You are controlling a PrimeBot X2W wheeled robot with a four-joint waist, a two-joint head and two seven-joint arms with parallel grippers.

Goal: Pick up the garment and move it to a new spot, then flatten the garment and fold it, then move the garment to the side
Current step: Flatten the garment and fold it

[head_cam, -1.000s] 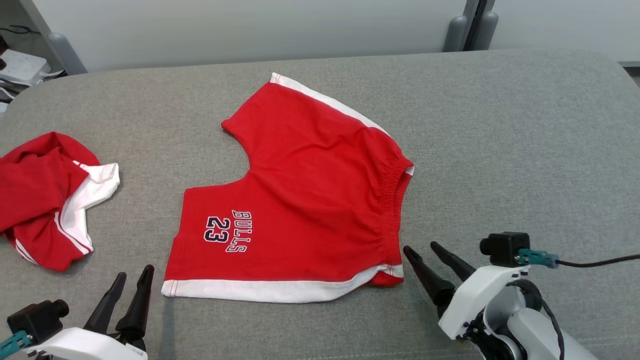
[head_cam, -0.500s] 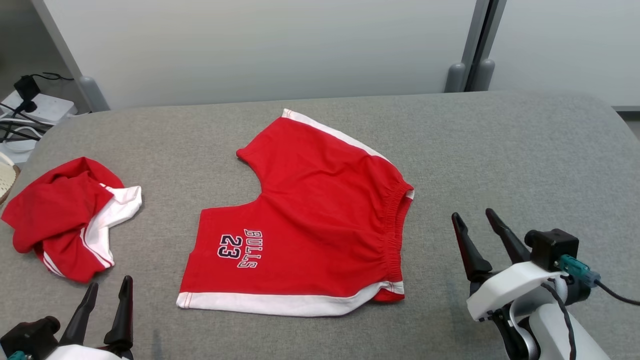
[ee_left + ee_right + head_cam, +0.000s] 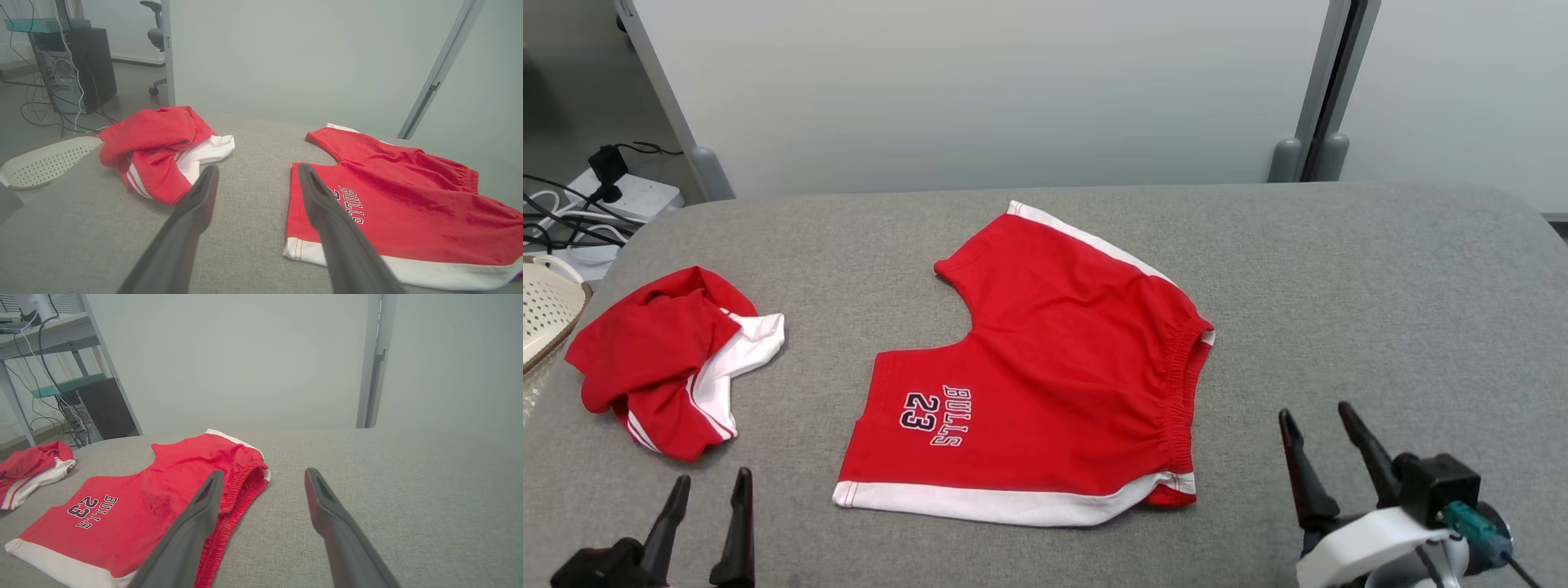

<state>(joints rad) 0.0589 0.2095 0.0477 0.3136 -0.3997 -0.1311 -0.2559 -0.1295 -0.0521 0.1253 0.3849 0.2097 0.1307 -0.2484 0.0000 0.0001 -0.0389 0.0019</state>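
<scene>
R gripper (image 3: 1313,411) has backed off, open and empty; L gripper (image 3: 712,478) open too. Bulls shorts (image 3: 1054,367) lie flat left of it: you fold next.

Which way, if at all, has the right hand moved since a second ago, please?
Yes: the right hand has drawn rightward, away from the flat shorts, which it nearly touched before.

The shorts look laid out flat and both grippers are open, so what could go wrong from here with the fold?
1. The red shorts lie flat on the grey table; the open right gripper might pinch only the top layer at the gathered waistband, dragging the cloth askew.
2. The crumpled red garment sits close to the open left gripper; same colour, so it might get grabbed or snagged instead.
</scene>
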